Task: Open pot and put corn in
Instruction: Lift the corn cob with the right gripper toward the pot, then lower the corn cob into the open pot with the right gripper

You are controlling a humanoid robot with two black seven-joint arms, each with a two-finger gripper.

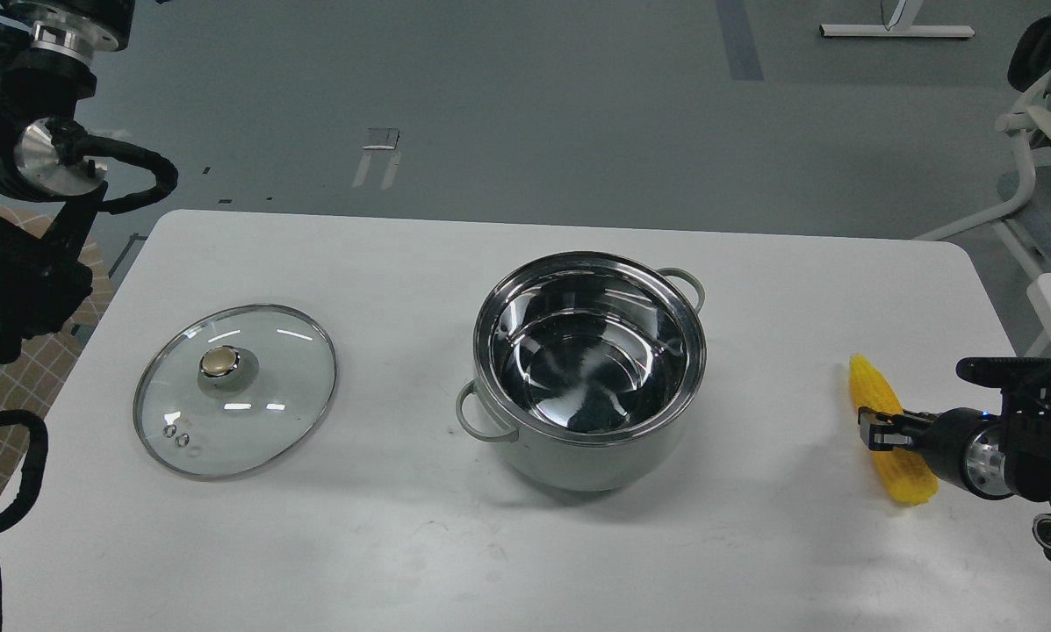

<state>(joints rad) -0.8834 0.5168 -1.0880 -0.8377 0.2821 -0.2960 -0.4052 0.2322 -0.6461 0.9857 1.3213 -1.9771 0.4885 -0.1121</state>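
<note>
The pot (pixel 589 369) stands open and empty at the middle of the white table (pixel 385 535), its steel inside showing. The corn (pixel 867 386) lies on the table near the right edge, pointed end away from me. My right gripper (pixel 876 432) comes in from the right and is down at the middle of the cob, with one dark finger in front of it. I cannot tell whether the fingers are closed on it. My left arm (pixel 25 263) is raised at the left edge, and its gripper is out of view.
The glass lid (pixel 235 391) with a gold knob lies flat on the table left of the pot. A white chair frame (pixel 1030 140) stands beyond the table's right corner. The table's right edge is close to the corn.
</note>
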